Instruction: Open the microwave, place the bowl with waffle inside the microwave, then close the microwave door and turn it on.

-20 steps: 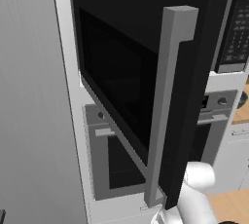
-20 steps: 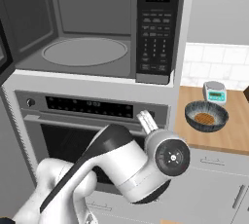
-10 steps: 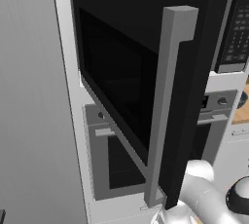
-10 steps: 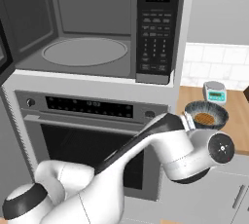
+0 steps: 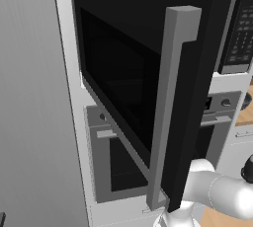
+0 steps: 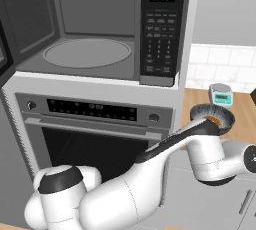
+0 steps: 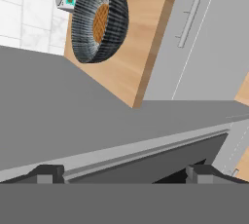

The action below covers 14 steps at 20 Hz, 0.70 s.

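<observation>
Fingers [image 7: 48,174] swung right, nearer bowl [image 7: 99,18]

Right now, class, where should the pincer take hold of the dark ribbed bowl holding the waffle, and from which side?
Probably the dark ribbed bowl by its thin upright rim, one fingertip inside and one outside, coming from above: the walls are wide and round, and the waffle lies low in the middle.

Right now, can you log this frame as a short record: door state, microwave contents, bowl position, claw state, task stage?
door: microwave door swung wide open
microwave: the microwave cavity holds just its turntable plate
bowl: dark bowl with waffle on the wooden counter, beside a small scale
claw: claw open, holding nothing, apart from the bowl
stage: door opened; bowl not yet picked up
</observation>
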Available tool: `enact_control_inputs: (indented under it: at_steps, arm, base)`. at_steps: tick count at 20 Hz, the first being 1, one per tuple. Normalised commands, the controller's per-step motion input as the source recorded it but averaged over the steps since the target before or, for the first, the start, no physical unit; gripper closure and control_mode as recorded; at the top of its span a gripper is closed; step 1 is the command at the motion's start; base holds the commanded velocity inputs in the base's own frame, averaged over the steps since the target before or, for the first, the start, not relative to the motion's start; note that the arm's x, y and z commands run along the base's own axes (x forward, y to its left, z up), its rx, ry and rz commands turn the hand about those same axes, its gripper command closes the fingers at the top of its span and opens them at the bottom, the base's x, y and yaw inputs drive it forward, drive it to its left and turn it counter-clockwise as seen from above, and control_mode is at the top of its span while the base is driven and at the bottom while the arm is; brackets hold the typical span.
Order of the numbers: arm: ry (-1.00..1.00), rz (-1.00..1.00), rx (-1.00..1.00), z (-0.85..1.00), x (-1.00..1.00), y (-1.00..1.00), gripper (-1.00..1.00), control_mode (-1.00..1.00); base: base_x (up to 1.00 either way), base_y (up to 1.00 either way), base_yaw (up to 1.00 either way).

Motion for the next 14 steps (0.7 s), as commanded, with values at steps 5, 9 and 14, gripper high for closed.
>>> enact_control_inputs:
  at_steps: [5, 9, 14]
  arm:
    - [0.05, 0.00, 0.00, -0.01, 0.12, -0.04, -1.00, -1.00]
    - [0.02, 0.00, 0.01, -0.06, 0.21, 0.00, -1.00, -1.00]
    - [0.00, 0.00, 0.03, -0.16, 0.26, 0.00, -1.00, -1.00]
  base:
    - [0.00, 0.00, 0.00]
    - [0.00, 0.00, 0.00]
    - [0.00, 0.00, 0.00]
